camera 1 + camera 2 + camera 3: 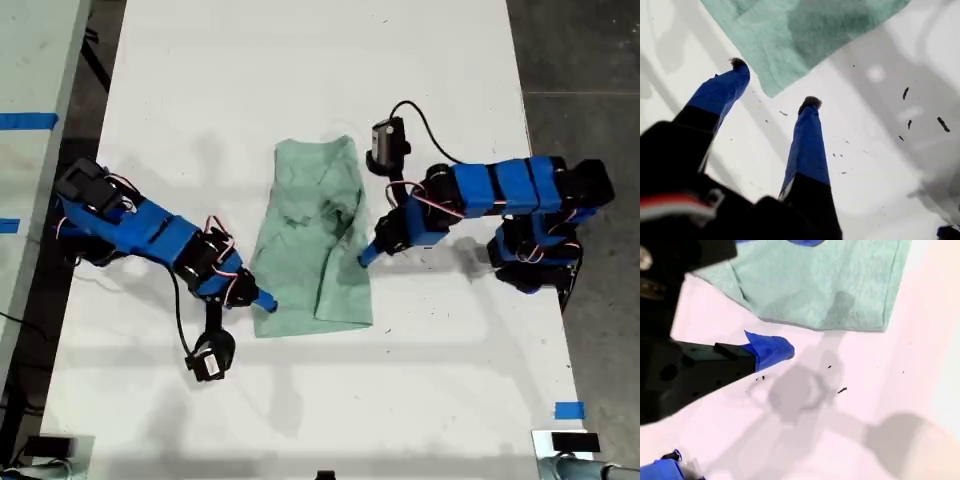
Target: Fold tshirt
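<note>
My first claw (774, 82) gapes wide and empty over the counter (880, 150), a corner of the tshirt (805, 30) lying flat just beyond its tips and its length running away ahead, while my second claw (775, 347) waits beside its long edge, opening hidden.

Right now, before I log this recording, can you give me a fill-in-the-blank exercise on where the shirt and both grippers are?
1. The tshirt lies on a ___ table.
2. My first gripper has its jaws ___, close to a corner of the tshirt.
3. In the exterior view, my second gripper is at the tshirt's ___ edge.

Missing words: white; open; right.
</note>
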### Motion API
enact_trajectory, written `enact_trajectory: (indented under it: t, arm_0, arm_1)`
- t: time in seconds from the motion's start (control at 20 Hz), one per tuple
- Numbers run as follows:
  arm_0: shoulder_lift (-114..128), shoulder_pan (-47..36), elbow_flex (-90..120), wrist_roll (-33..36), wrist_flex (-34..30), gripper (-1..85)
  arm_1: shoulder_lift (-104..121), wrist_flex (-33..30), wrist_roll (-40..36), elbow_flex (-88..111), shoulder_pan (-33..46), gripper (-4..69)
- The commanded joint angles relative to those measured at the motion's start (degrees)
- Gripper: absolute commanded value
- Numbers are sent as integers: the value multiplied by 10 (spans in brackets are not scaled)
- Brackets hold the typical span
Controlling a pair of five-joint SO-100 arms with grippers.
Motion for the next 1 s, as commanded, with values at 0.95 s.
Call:
enact_trajectory:
  t: [0.95]
  arm_0:
    - [-148,-11,-105,45,-74,43]
  arm_1:
    - [146,-61,31,133,-4,221]
